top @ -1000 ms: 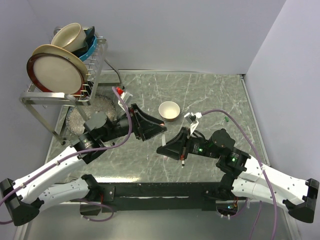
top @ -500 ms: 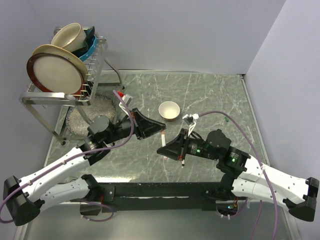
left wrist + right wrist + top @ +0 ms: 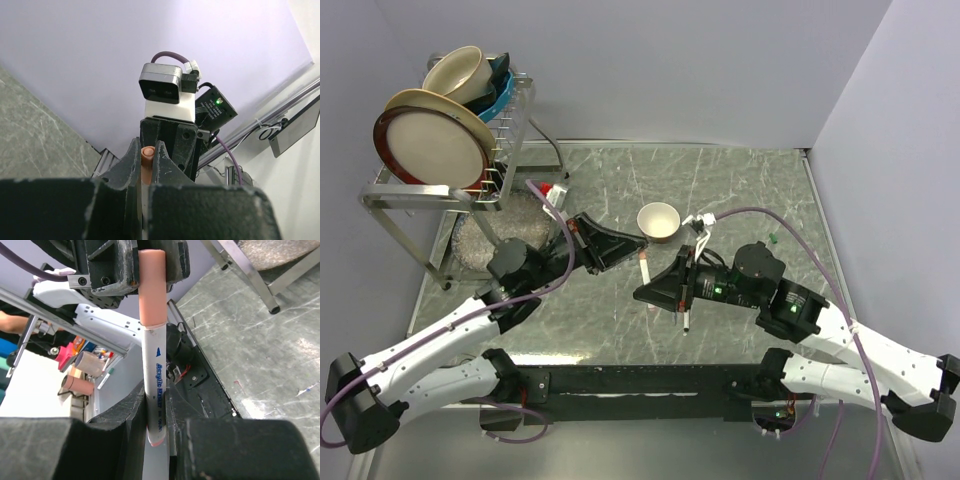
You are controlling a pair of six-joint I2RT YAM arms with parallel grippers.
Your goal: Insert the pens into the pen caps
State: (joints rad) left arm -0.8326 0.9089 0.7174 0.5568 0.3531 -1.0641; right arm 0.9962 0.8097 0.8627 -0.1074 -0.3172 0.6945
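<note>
My right gripper (image 3: 648, 292) (image 3: 156, 390) is shut on a white-barrelled pen (image 3: 646, 272) (image 3: 154, 365) marked "Acrylic Marker". It holds the pen at a slant above the table's middle. A salmon-red pen cap (image 3: 151, 285) sits over the pen's upper end. My left gripper (image 3: 638, 247) (image 3: 146, 150) is shut on that cap (image 3: 147, 159), tip to tip with the right gripper. A second pen (image 3: 686, 318) lies on the table, partly hidden under the right gripper. A small green piece (image 3: 773, 238), perhaps the green cap, lies at the right. No black cap shows.
A small cream bowl (image 3: 658, 220) stands just behind the two grippers. A dish rack (image 3: 450, 190) with plates and bowls fills the back left, with a round mat (image 3: 485, 240) under it. The right arm's purple cable (image 3: 790, 240) arcs over the right side.
The left arm's wrist has swung toward the front and left, its fingertips staying at the pen's top. The right gripper has edged toward the bowl. The pen stays held between both.
</note>
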